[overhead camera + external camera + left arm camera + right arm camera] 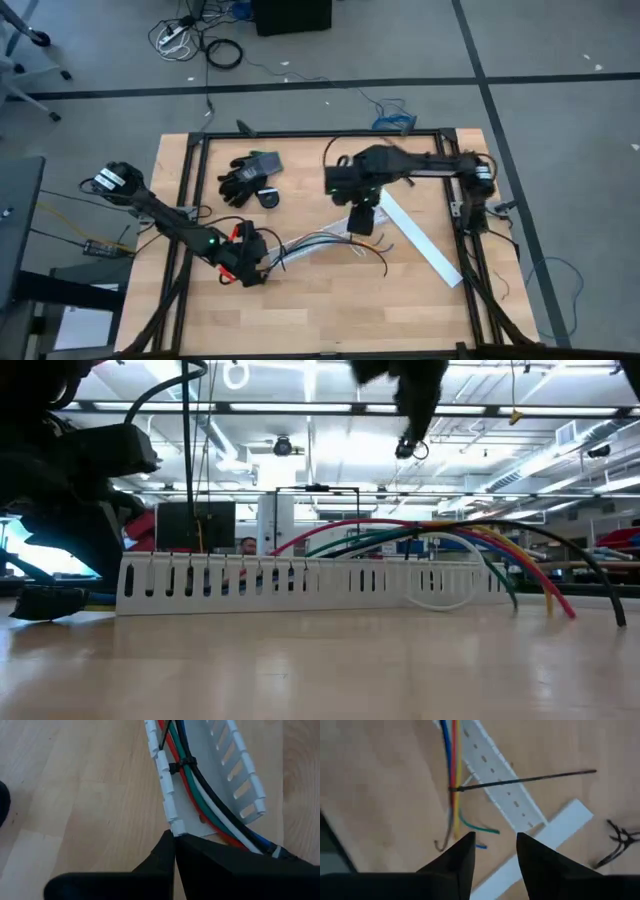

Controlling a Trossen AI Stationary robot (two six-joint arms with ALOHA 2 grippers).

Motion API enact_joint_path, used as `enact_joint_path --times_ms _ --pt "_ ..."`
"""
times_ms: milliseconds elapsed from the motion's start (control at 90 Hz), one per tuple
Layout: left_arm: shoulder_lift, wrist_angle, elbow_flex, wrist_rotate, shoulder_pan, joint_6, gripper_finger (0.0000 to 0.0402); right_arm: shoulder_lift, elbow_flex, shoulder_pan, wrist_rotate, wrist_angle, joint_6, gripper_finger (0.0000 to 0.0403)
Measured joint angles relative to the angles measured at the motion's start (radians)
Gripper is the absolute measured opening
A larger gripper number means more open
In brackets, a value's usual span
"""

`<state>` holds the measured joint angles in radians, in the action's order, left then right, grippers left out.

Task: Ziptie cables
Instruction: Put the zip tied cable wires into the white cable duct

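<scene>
The cables (pixel 200 795) lie along the inside of a white slotted channel (pixel 305 245) that rests flat on the table. A black ziptie (pixel 182 764) is looped round them there. In the right wrist view a ziptie (pixel 520 781) circles the cables (pixel 452 770) where they leave the channel (pixel 505 795), and its long tail lies across the channel. Whether these are one ziptie or two, I cannot tell. My left gripper (pixel 250 266) is shut on the channel's near-left end. My right gripper (pixel 495 845) hangs open above the cables' loose ends, touching nothing. My left gripper pinches the end of the channel's side wall (pixel 176 826) between its two fingers. The fingers reach along the channel from its left end. The channel stays flat on the table with the cables inside it.
A flat white strip (pixel 420 240) lies slanting at the right of the channel. Black gloves (pixel 250 172) and a small round black thing (pixel 268 198) lie at the far left. A small black forked clip (pixel 620 842) lies beyond the strip. Black frame rails (pixel 190 190) edge the table.
</scene>
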<state>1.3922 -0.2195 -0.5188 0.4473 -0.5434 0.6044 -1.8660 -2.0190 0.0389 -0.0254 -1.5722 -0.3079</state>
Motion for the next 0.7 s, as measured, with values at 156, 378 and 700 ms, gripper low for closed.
enact_joint_path --times_ms 156,378,700 --pt "0.002 0.028 0.001 -0.012 0.000 -0.029 0.0000 0.042 0.000 0.128 0.029 0.000 -0.166 0.0137" --pt "0.002 0.041 0.001 -0.024 0.000 -0.075 0.0000 -0.020 0.001 0.351 0.161 0.011 -0.294 0.0137" --pt "0.002 0.061 0.001 -0.036 0.000 -0.134 0.0000 -0.218 0.001 0.536 0.407 0.053 -0.374 0.0139"
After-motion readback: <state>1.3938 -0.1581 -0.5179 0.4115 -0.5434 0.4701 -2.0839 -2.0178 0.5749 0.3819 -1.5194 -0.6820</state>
